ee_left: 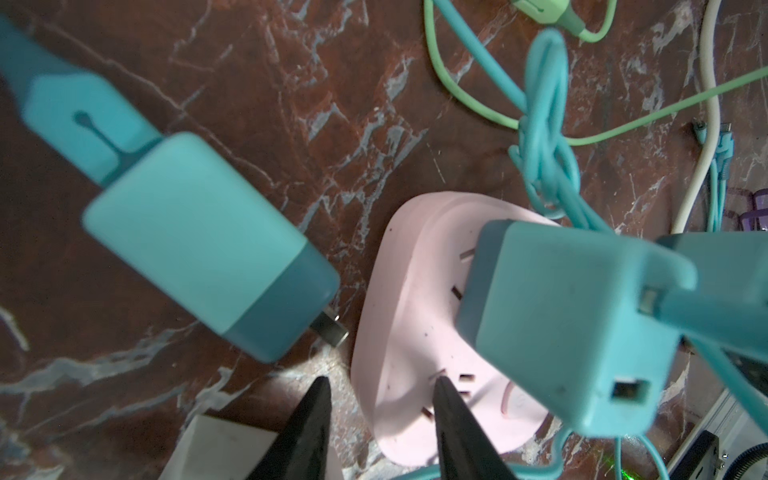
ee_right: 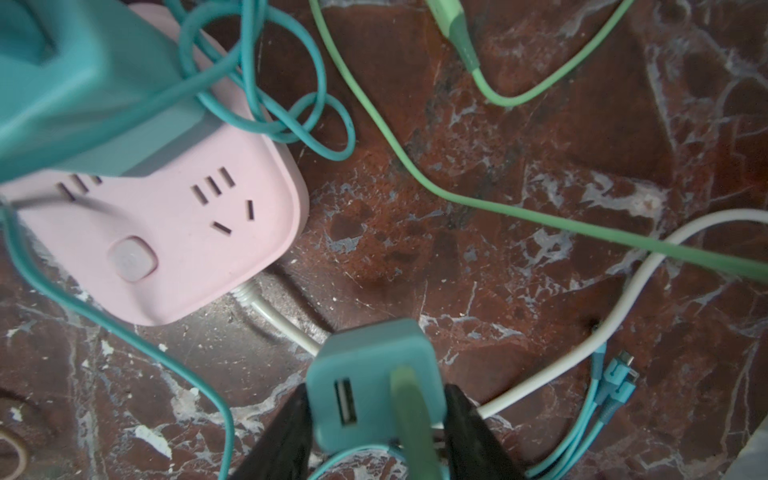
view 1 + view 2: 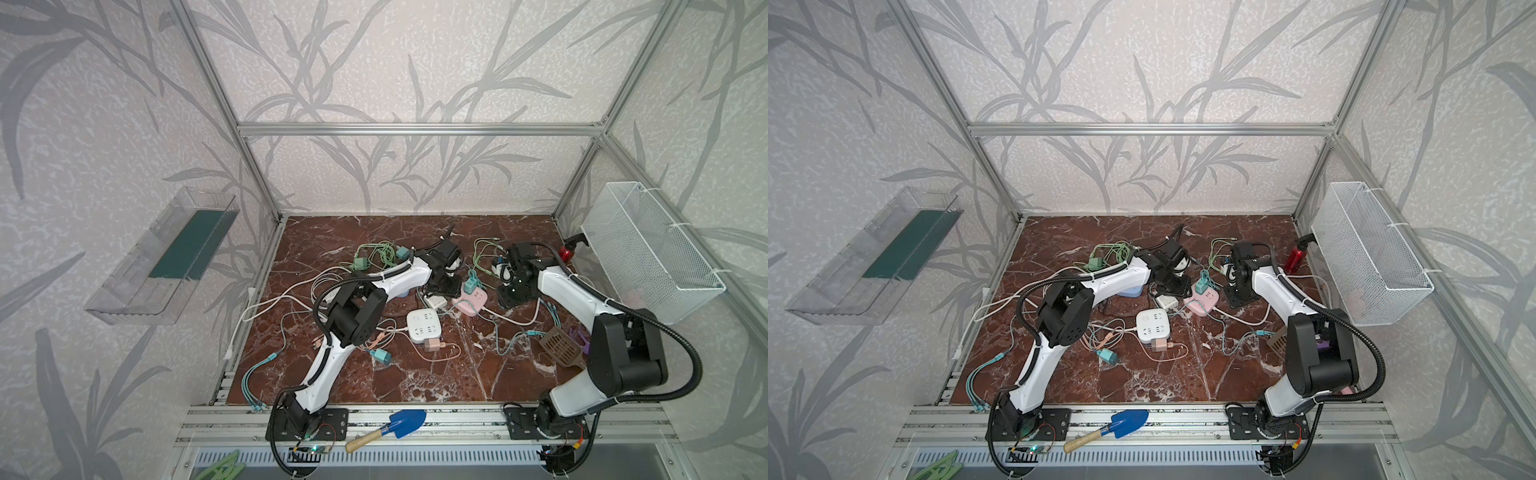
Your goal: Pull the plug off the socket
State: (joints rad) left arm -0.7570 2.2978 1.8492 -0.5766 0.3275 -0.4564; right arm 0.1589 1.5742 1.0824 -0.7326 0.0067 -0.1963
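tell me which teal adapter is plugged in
the teal adapter standing on the pink power strip; a second adapter sits in the right end effector, a third adapter lies on the floor

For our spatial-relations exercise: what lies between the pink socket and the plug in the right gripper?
The right wrist view shows a white cord leaving the pink socket and running over the table toward the plug in the right gripper.
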